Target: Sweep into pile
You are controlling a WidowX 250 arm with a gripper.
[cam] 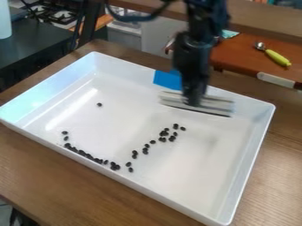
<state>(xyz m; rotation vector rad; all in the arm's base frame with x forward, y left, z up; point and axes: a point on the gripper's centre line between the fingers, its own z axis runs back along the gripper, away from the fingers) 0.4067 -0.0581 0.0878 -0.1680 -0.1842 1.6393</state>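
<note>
While the tool point(192, 98) apparently clamps the sweeper point(217, 105), its long edge slants rightward, toward the camera.

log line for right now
end effector: holds flat tool | black pieces: strung out in white tray, one apart | pile: not formed

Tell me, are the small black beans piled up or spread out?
Spread out: the small black beans lie in loose strings across the white rectangular tray, one alone.

A brown wood-grain table point(44, 176) spans the foreground from four to eight o'clock. A black countertop point(32, 49) sits at ten o'clock, a gas stove point(61, 16) at eleven, a reddish-brown tabletop point(236, 57) at two.
</note>
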